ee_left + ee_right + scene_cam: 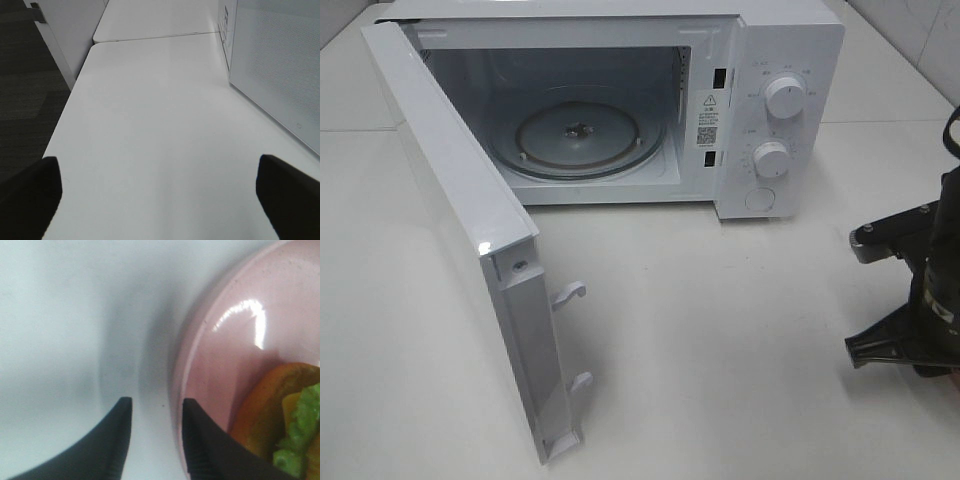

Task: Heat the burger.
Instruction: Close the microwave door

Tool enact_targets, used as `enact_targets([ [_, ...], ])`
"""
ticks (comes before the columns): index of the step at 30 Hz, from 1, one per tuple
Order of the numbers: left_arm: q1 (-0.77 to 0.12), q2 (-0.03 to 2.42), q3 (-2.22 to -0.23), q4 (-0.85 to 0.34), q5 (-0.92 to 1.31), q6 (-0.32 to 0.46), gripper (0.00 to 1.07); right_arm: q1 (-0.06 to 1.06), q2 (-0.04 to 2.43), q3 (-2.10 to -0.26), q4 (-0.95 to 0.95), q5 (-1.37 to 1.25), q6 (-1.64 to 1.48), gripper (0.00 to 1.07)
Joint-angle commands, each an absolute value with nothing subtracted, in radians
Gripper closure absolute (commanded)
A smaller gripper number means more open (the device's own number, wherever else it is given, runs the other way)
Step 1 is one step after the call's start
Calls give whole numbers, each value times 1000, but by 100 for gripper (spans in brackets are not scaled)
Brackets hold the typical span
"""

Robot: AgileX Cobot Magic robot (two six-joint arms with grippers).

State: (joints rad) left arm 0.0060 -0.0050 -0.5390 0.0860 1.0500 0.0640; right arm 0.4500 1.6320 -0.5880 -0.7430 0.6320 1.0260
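One white bench (pixel 720 330) filled most of the high view, and on it, across the upper middle of the frame, stood the microwave (pixel 790 60), the biggest thing there. Its door (pixel 460 240) hung wide open, running down toward the lower left, and the glass turntable (pixel 578 138) inside lay bare. Two dials (pixel 786 97) sat on the panel at the upper right.

My right arm showed only at the right edge of that frame, dark and partly cut off. In the right wrist view, my right claw (pixel 156 440) stood at the lower middle with its fingers part-way apart and nothing between them; the bench showed through the gap. One finger lay just beside the rim of the pink plate (pixel 235 335), which took up the right of that frame. The burger (pixel 280 415) sat on the plate at the lower right, bun and green lettuce in sight. It did not appear in the high view.

My left claw (pixel 160 200) stood wide open and empty over bare bench, with the microwave's side at the upper right of its frame.

I judged the step in hand to be taking hold of the plate by its rim. The next move called for setting the fingers astride that rim, closing, then carrying the plate level to the turntable.
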Motion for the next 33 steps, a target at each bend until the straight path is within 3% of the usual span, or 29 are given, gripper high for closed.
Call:
enact_targets([
  [1, 7, -20, -539, 91, 1033, 60, 9, 448, 1574, -606, -683, 587, 931, 56],
  [10, 7, -20, -539, 91, 1033, 60, 9, 448, 1379, -615, -528, 526, 702, 46],
  [13, 7, -20, -539, 91, 1033, 60, 9, 448, 1313, -615, -415, 540, 555, 39],
  [15, 7, -20, -539, 91, 1033, 60, 9, 448, 1243, -615, -236, 575, 371, 28],
  [17, 7, -20, -539, 91, 1033, 60, 9, 448, 1227, -615, -193, 591, 328, 26],
  [23, 7, -20, -539, 91, 1033, 60, 9, 448, 1121, -615, -24, 725, 190, 28],
  [33, 7, -20, -539, 91, 1033, 60, 9, 448, 912, -615, -22, 927, 186, 31],
])
